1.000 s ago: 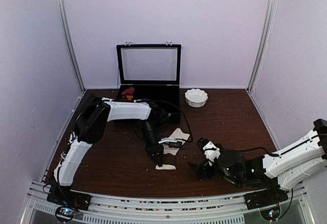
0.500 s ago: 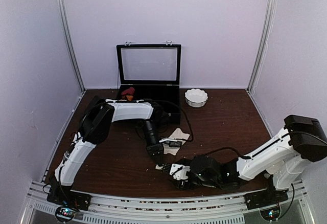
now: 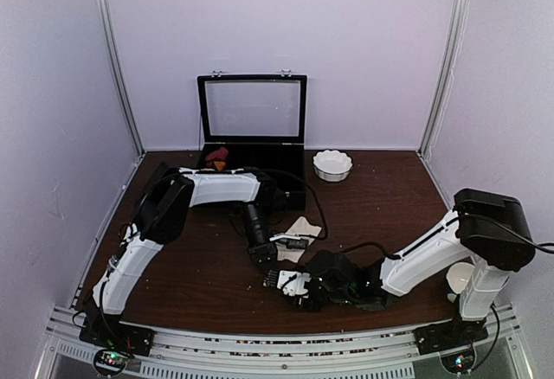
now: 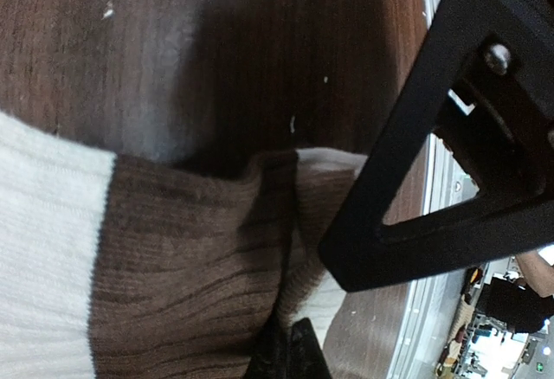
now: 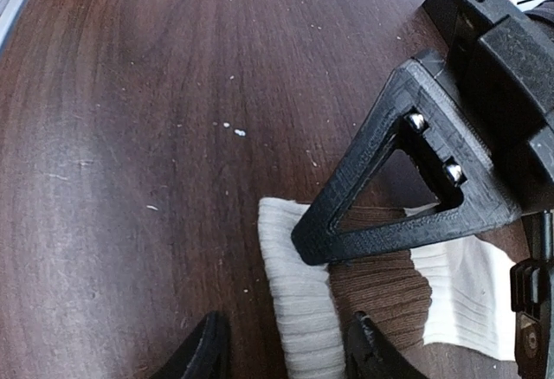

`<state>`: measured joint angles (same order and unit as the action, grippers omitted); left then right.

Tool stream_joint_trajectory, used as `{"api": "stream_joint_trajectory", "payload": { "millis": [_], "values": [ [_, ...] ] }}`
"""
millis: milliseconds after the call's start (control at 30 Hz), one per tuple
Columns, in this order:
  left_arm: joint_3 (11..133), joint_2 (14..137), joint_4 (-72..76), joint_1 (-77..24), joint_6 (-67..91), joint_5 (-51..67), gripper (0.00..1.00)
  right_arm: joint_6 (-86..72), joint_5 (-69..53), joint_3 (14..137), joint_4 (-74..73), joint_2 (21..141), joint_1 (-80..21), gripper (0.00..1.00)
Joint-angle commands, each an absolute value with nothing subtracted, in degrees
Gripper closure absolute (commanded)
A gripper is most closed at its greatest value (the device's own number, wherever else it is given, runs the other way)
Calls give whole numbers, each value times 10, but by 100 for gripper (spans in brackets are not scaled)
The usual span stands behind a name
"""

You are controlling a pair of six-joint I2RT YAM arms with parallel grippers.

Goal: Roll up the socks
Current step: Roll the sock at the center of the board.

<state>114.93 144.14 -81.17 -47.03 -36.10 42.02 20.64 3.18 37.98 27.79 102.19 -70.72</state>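
Sock (image 5: 299, 310): a ribbed sock, cream-white with a brown band. It lies flat on the desk (image 3: 190, 279), near the front and about in the middle.
Brown band: it is bunched into a fold in the left wrist view.
Right end effector (image 5: 286, 323): spread wide and low over the desk. The white end of the sock lies between its two fingers (image 5: 206, 353). They do not squeeze it.
Left end effector (image 3: 267, 268): it points down at the sock. One black finger (image 5: 389, 215) rests its tip where the white part meets the brown band. I cannot tell if it is pinching the sock or just pressing on it.
Pale cloth (image 3: 303, 226): lies on the desk just behind the left arm's tip. I cannot tell if it is part of the same sock.
Black box (image 3: 260, 149): at the back of the desk, with its clear lid standing up.
Red and orange bundle (image 3: 216, 155): at the left end of the box.
White bowl (image 3: 332, 164): just to the right of the box.
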Motion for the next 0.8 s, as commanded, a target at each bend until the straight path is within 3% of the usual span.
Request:
{"api": "stream_joint_trajectory", "payload": {
  "millis": [0, 333, 467, 767],
  "values": [
    [1139, 1473, -802, -466, -377, 351, 99, 214, 10, 394, 260, 1042, -697, 55],
    [1138, 1459, -800, -465, -381, 357, 85, 184, 24, 390, 244, 1070, -688, 83],
    [1135, 1437, -793, -456, -379, 354, 77, 162, 23, 381, 245, 1074, -682, 100],
    [1008, 1282, -686, -447, -384, 321, 66, 17, -142, 390, 194, 1074, -635, 100]
  ]
}}
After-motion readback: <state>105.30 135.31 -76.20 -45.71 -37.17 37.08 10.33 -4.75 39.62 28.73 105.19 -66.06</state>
